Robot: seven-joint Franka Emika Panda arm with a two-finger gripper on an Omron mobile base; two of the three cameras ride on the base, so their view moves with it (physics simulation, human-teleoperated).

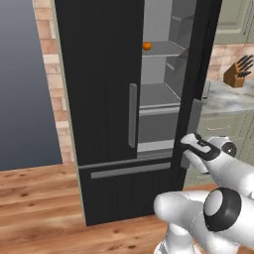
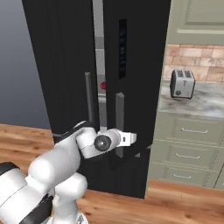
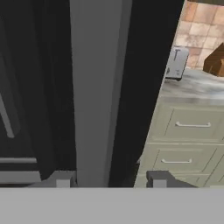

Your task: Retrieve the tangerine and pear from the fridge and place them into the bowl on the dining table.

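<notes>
**Right fridge door partly open, gripper at its handle**

You see the tall black French-door fridge (image 1: 106, 99) with its right door (image 1: 198, 74) swung partly outward. The gap between the left door's edge and the open door exposes the pale grey shelved interior (image 1: 158, 94).

The small bright orange tangerine (image 1: 147, 46) sits at the left end of an upper shelf, just beside the left door's inner edge. A small dark red item (image 2: 103, 85) shows through the narrow door gap in the right base view, lower than the tangerine's shelf; you cannot tell from this sliver whether it is the pear.

The two-finger gripper (image 3: 110, 179) stands at the long grey vertical handle (image 3: 96, 87) of the right door, near the handle's lower end. In the hand view the two finger tips are spread, one on each side of the handle's line. You cannot tell whether they touch it.

To the right of the open door, the sage green drawers (image 3: 188, 144) and the grey-veined marble counter (image 2: 197, 103) lie close to the door's outer edge. A silver toaster (image 2: 182, 83) and a wooden knife block (image 1: 237, 73) stand on that counter near the brick wall.

The wooden floor (image 1: 39, 198) in front of the left door is open.
</notes>
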